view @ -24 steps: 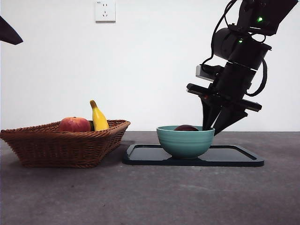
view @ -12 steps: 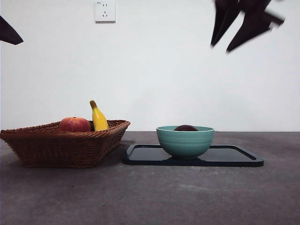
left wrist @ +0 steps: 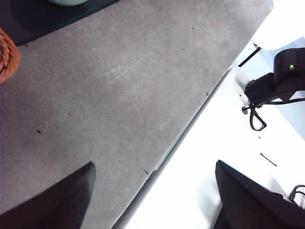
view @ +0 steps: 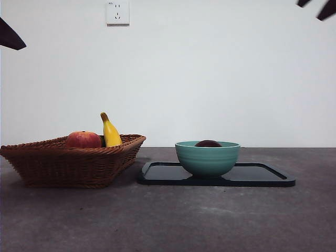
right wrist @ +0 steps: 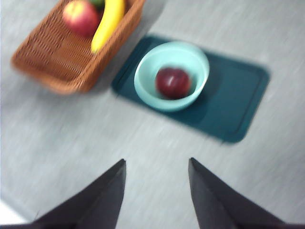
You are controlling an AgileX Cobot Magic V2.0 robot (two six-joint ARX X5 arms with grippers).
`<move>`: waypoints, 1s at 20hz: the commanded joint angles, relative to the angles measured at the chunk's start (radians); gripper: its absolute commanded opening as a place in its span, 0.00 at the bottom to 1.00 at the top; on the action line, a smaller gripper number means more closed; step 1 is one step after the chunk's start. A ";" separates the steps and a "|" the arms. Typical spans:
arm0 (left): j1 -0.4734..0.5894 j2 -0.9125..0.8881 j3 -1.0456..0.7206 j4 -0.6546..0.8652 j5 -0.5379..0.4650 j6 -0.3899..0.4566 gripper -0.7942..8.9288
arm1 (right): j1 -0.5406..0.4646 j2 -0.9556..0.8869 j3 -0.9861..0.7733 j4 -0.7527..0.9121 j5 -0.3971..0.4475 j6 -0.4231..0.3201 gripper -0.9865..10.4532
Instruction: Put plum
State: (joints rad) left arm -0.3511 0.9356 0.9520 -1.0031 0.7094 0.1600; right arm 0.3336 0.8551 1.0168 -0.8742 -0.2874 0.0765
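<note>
The dark maroon plum [view: 208,143] lies inside the teal bowl [view: 207,158], which stands on the dark tray [view: 262,175]. Only the plum's top shows above the rim in the front view; the blurred right wrist view shows it whole [right wrist: 173,82] in the bowl [right wrist: 143,81]. My right gripper [right wrist: 156,164] is open and empty, high above the table and well away from the bowl; its tips show at the front view's top right corner [view: 317,6]. My left gripper [left wrist: 152,171] is open and empty over the table's edge.
A wicker basket [view: 73,164] at the left holds a red-orange fruit [view: 83,139] and a yellow banana [view: 109,131]; both show in the right wrist view too. The table edge [left wrist: 190,129] runs through the left wrist view.
The right gripper has risen from beside the bowl up to the top right corner of the front view. The plum stays in the bowl. The left arm has not moved.
</note>
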 commanded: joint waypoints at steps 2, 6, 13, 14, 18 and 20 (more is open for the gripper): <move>-0.005 0.005 0.008 0.007 0.006 0.015 0.50 | 0.006 -0.114 -0.095 0.009 -0.092 -0.008 0.27; -0.005 0.005 0.008 0.007 0.006 0.015 0.50 | 0.006 -0.204 -0.167 -0.014 -0.164 -0.005 0.27; -0.005 0.005 0.008 0.007 0.006 0.015 0.50 | 0.006 -0.217 -0.177 -0.047 -0.169 -0.006 0.27; -0.005 0.005 0.008 0.007 0.006 0.015 0.50 | 0.006 -0.217 -0.177 -0.048 -0.169 -0.006 0.27; -0.005 0.005 0.008 0.007 0.006 0.015 0.50 | 0.006 -0.217 -0.177 -0.048 -0.169 -0.006 0.27; -0.005 0.005 0.008 0.008 0.006 0.015 0.50 | 0.006 -0.217 -0.177 -0.048 -0.169 -0.006 0.27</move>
State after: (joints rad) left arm -0.3511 0.9356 0.9520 -1.0027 0.7094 0.1600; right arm 0.3340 0.6327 0.8349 -0.9291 -0.4511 0.0757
